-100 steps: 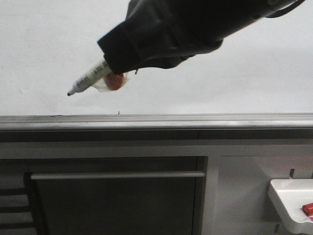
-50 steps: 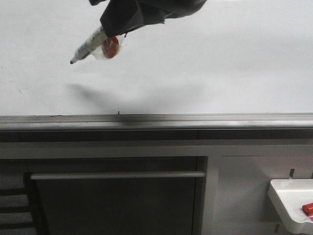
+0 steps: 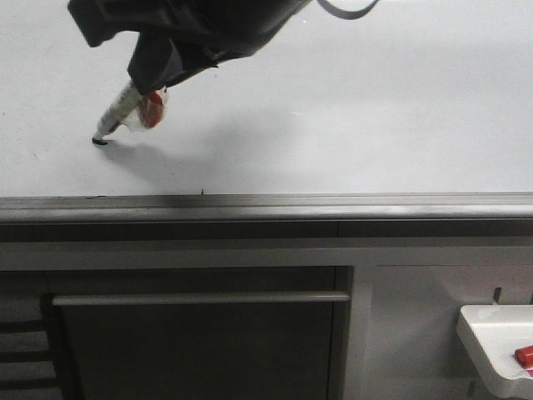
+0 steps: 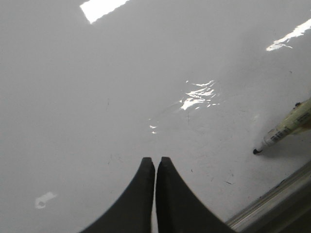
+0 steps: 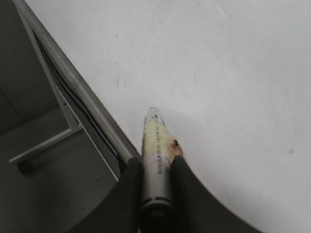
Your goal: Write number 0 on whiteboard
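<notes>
The whiteboard (image 3: 375, 108) fills the upper half of the front view, with its grey ledge (image 3: 333, 205) below. My right gripper (image 3: 148, 82) reaches in from above and is shut on a marker pen (image 3: 117, 112) with a bit of red tape. The pen's black tip (image 3: 97, 142) touches the board at the left, where only a tiny dark mark shows. No number 0 is visible. The right wrist view has the marker (image 5: 155, 138) clamped between the right gripper (image 5: 156, 162) fingers. My left gripper (image 4: 155, 160) is shut and empty over the board, with the marker (image 4: 286, 130) off to one side.
A small white plastic tray (image 3: 491, 333) holding a red object (image 3: 525, 356) hangs at the lower right, under the ledge. Beneath the board stands a dark frame with a grey horizontal bar (image 3: 200, 297). Glare patches (image 4: 199, 94) sit on the board's surface.
My right arm carried the marker leftward, first lifting it, then lowering it. The tip has gone from hovering to touching the board at the left.
</notes>
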